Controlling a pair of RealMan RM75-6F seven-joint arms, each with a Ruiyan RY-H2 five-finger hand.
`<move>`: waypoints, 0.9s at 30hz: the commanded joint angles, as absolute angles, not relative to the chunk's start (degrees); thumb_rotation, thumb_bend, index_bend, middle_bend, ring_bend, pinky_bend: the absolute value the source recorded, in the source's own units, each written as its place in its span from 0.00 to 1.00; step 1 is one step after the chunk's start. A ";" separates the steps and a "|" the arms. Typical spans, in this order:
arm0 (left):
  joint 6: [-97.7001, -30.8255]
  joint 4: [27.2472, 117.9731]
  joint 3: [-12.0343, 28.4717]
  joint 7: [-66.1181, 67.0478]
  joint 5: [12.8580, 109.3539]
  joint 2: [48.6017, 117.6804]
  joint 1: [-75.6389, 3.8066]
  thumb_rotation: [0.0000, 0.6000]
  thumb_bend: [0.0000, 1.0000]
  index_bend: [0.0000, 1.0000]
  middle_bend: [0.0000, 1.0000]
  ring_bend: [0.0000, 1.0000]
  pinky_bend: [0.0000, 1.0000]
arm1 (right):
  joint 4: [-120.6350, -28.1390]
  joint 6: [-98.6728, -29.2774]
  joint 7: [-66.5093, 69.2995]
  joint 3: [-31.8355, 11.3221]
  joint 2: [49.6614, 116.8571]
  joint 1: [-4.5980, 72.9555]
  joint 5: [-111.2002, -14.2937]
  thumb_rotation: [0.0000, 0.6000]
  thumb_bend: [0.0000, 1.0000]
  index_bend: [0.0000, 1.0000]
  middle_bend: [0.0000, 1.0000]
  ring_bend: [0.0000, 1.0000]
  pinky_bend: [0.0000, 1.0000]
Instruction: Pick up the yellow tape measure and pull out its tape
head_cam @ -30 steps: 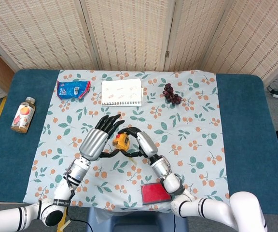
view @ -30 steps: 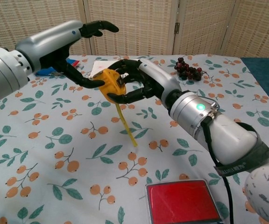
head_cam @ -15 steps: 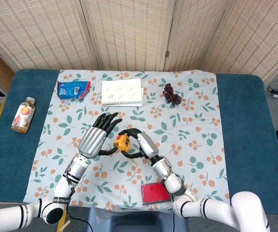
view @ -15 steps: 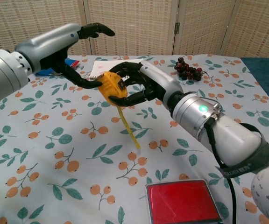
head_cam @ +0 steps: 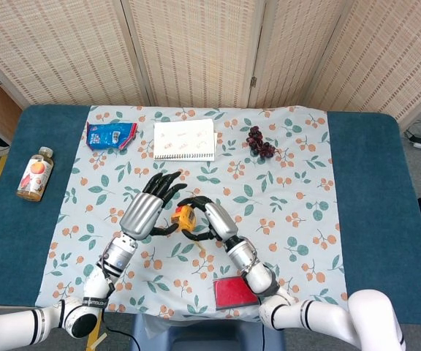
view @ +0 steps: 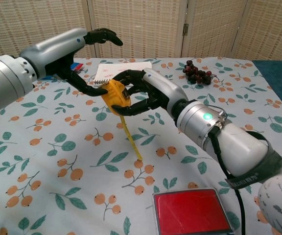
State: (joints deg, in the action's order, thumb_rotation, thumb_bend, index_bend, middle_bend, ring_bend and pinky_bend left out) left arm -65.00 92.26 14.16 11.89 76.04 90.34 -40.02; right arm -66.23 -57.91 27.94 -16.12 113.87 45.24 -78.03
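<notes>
Red box (view: pixel 192 212) at the near edge of the worktop (view: pixel 43 161). Beyond it, the right hand (view: pixel 143 93) holds the yellow tape measure (view: pixel 114 98) above the flowered cloth — fingers (view: pixel 131 76) curled around its case, a length of tape (view: pixel 131 139) hanging down. The left hand (view: pixel 82 58) touches the case with its thumb, other fingers spread. Farther back — notebook (head_cam: pixel 184 139), grapes (head_cam: pixel 260 141), blue packet (head_cam: pixel 110 134), bottle (head_cam: pixel 35 173).

At the frame's centre, the right hand (head_cam: pixel 209 218) grips a yellow tape measure (head_cam: pixel 186 217); the left hand (head_cam: pixel 149 207) touches it, fingers spread.
</notes>
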 commanded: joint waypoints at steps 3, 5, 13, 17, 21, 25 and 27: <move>-65.04 92.11 14.00 11.69 75.76 90.50 -40.12 1.00 0.41 0.20 0.07 0.09 0.00 | -65.66 -57.83 27.64 -16.50 114.13 45.45 -77.79 1.00 0.36 0.52 0.47 0.35 0.14; -65.07 92.19 13.88 11.57 75.71 90.38 -40.11 1.00 0.41 0.20 0.07 0.09 0.00 | -65.30 -57.75 27.66 -16.71 114.28 45.58 -77.67 1.00 0.36 0.52 0.47 0.35 0.14; -65.16 92.35 13.44 11.97 75.34 90.37 -40.15 1.00 0.41 0.20 0.07 0.09 0.00 | -64.01 -57.18 27.93 -17.03 115.04 46.15 -77.47 1.00 0.36 0.52 0.47 0.35 0.14; -65.31 92.26 13.40 12.37 75.27 90.45 -40.22 1.00 0.41 0.20 0.07 0.09 0.00 | -63.90 -57.18 27.86 -16.76 115.12 46.15 -77.68 1.00 0.36 0.52 0.47 0.35 0.14; -65.32 92.27 13.28 13.00 74.97 90.44 -40.30 1.00 0.41 0.21 0.07 0.09 0.00 | -64.16 -57.33 27.83 -16.48 114.94 45.97 -77.90 1.00 0.36 0.52 0.47 0.35 0.14; -65.77 92.11 13.05 13.42 75.12 90.35 -40.16 1.00 0.43 0.23 0.07 0.09 0.00 | -64.47 -57.44 27.67 -16.43 114.68 45.81 -77.91 1.00 0.36 0.52 0.47 0.35 0.14; -66.12 91.91 12.97 13.65 75.21 90.30 -40.04 1.00 0.44 0.23 0.07 0.09 0.00 | -64.71 -57.51 27.61 -16.34 114.52 45.67 -77.92 1.00 0.36 0.52 0.47 0.35 0.14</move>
State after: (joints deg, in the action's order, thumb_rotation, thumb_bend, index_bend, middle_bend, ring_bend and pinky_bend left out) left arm -66.11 91.93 12.99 13.64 75.19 90.31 -40.07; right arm -64.69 -57.49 27.63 -16.36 114.55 45.69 -77.92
